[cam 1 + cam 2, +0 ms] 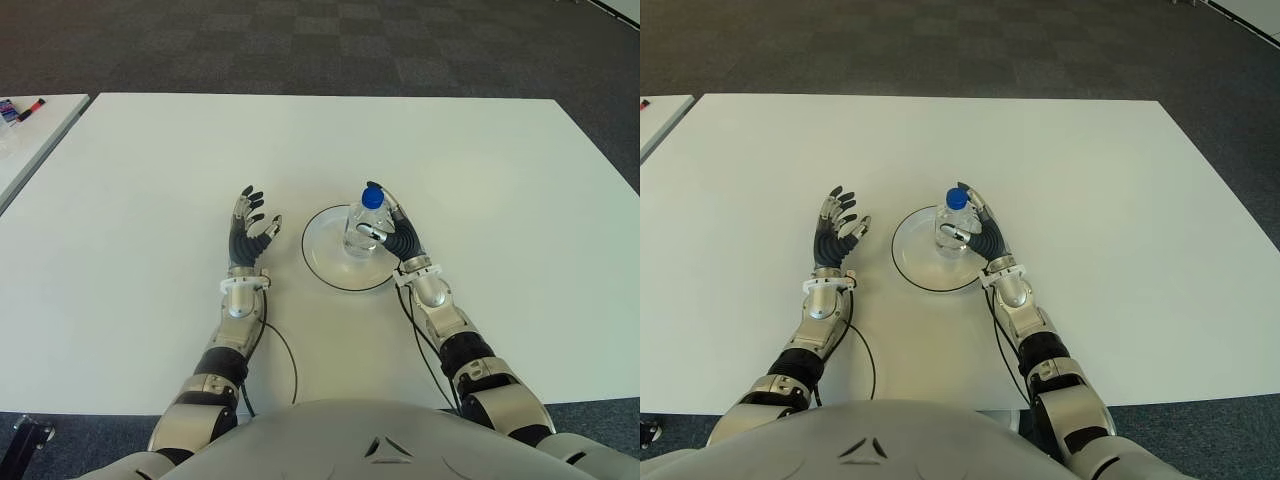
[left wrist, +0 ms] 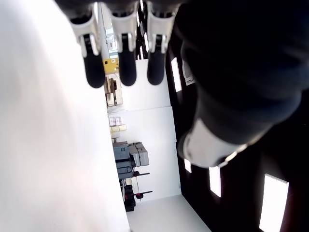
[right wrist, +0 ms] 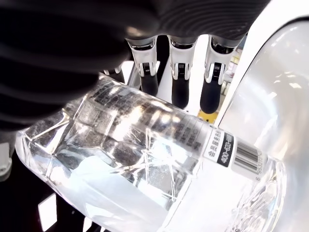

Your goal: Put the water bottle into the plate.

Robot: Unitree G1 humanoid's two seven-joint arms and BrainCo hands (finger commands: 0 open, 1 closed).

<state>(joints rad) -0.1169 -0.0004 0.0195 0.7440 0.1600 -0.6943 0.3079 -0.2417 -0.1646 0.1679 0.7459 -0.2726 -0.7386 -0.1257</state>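
Note:
A clear water bottle point(image 1: 362, 228) with a blue cap point(image 1: 372, 197) stands upright on the white round plate point(image 1: 325, 262), toward the plate's right side. My right hand point(image 1: 392, 228) is against the bottle's right side. Its fingers point(image 3: 179, 84) stretch out straight behind the bottle instead of curling round it, and its thumb point(image 1: 370, 233) reaches across the bottle's front. The bottle's ribbed body and barcode label point(image 3: 227, 150) fill the right wrist view. My left hand point(image 1: 248, 228) shows left of the plate with its fingers point(image 2: 120, 58) spread and nothing in it.
The white table point(image 1: 480, 160) stretches wide on all sides of the plate. A second white table point(image 1: 30, 135) with small items stands at the far left. A thin black cable point(image 1: 290, 360) loops near the front edge. Dark carpet lies beyond.

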